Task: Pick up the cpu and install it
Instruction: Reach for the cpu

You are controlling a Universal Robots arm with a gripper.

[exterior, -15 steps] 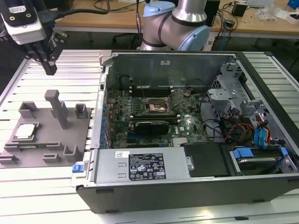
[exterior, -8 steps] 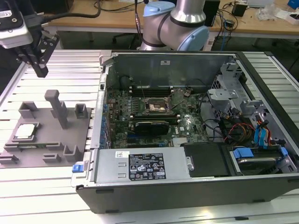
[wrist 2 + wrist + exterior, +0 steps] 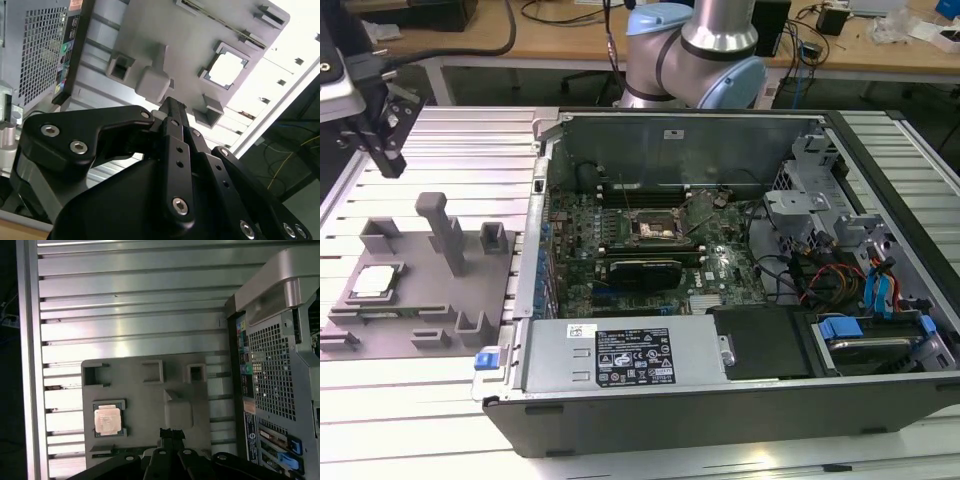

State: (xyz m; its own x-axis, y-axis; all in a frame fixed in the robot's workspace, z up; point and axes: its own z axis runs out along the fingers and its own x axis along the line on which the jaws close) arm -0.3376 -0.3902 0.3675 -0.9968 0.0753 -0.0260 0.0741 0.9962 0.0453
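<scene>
The cpu (image 3: 375,281), a small square chip with a pale metal top, lies flat in a recess at the middle of the left side of the grey fixture tray (image 3: 420,300). In both wrist views the cpu (image 3: 227,67) (image 3: 107,419) sits in its square pocket of the tray (image 3: 190,45) (image 3: 145,405). My black gripper (image 3: 392,165) hangs in the air above the table's far left, well above and behind the tray, with nothing in it. Its fingers (image 3: 171,434) are pressed together, the gripper (image 3: 172,105) shut. The dark metal-framed socket (image 3: 655,228) sits on the motherboard inside the case.
The open computer case (image 3: 720,400) lies on the ribbed aluminium table (image 3: 440,400), on the exterior view's right of the tray. Tall grey posts (image 3: 445,230) rise from the tray. The arm's base (image 3: 700,60) stands behind the case. Cables and drive bays fill the case's right side.
</scene>
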